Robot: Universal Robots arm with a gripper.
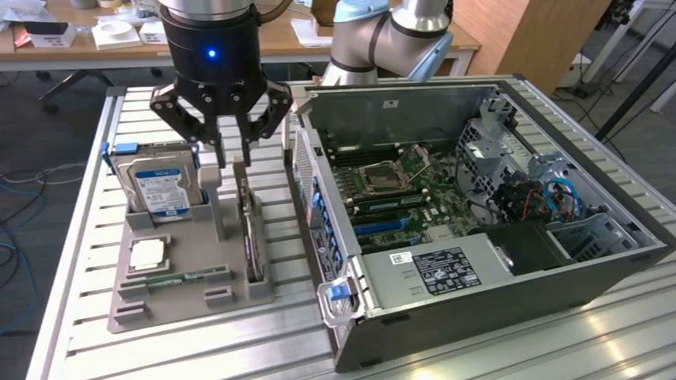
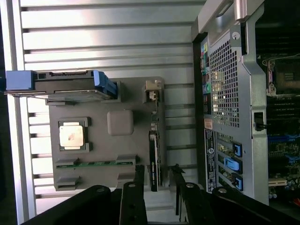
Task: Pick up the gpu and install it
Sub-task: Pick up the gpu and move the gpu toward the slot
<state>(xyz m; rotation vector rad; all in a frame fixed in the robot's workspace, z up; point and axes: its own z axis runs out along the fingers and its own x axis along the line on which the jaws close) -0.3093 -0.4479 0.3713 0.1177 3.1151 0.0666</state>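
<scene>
1. One arm hangs over the slatted metal table (image 1: 79, 237), and its gripper (image 1: 222, 158) points straight down above the grey parts tray (image 1: 174, 309).
2. Both fingers (image 1: 198, 150) are spread apart, and we see nothing clamped between them.
3. We find the gpu (image 1: 252, 237) standing on its long edge in a slot along the side of the tray nearest the computer case (image 1: 507, 309). It is a thin dark card, and it is not yet lifted.
4. In the wrist view the gripper (image 2: 158, 168) looks down on the gpu (image 2: 153, 154). One dark finger (image 2: 138, 178) lies on each side of the line of the card's top edge. We cannot tell from either view whether the pads touch it.
5. In the exterior view the fingertips sit near the far end of the card, just beside the upright grey post (image 1: 211, 194) of the tray.
6. On the exterior view's left of the tray we see the hard drive (image 1: 158, 186) with its blue-white label, standing upright. The processor (image 1: 148, 253) lies flat and the green memory stick (image 1: 174, 279) stands on its long edge nearer the camera.
7. The case lies open on the exterior view's right of the tray, and we can see its motherboard (image 1: 407, 186) and power supply (image 1: 444, 269).
</scene>
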